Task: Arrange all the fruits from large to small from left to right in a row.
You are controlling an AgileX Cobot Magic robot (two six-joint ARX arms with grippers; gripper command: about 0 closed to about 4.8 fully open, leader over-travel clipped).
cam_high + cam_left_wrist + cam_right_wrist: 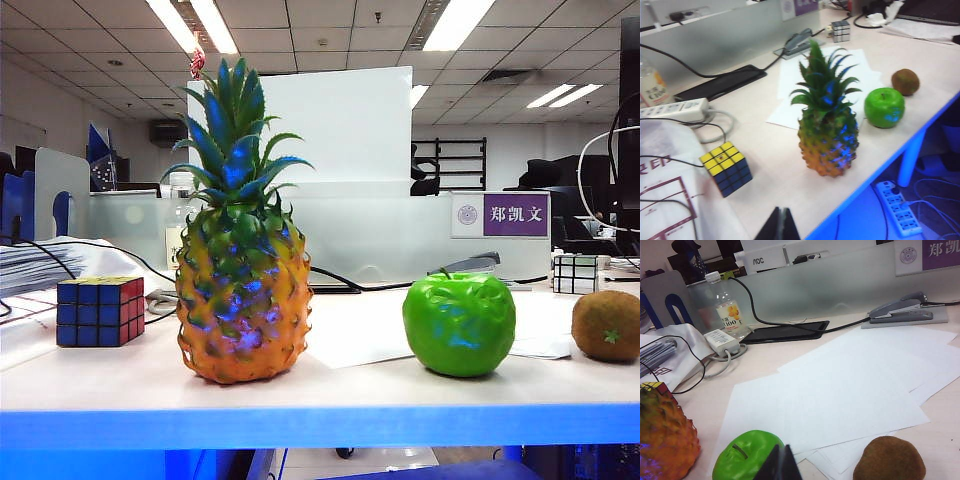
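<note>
The three fruits stand in a row along the table's front edge: a tall orange-yellow pineapple (243, 290) (828, 134) (665, 440) with a spiky green crown on the left, a glossy green apple (459, 323) (884, 107) (742, 457) in the middle, a small brown kiwi (607, 325) (905, 82) (889, 460) on the right. My left gripper (781, 225) is shut and empty, held back from the table's front edge, short of the pineapple. Just as empty, my right gripper (781, 462) is shut and hangs in front of the apple and kiwi. Neither gripper shows in the exterior view.
A multicoloured Rubik's cube (99, 311) (726, 168) sits left of the pineapple. A small black-and-white cube (575, 273) (841, 31) stands at the back right. White paper sheets (850, 385), a grey stapler (902, 310), a black tablet (785, 332), a power strip (672, 107) and a bottle (729, 312) lie behind.
</note>
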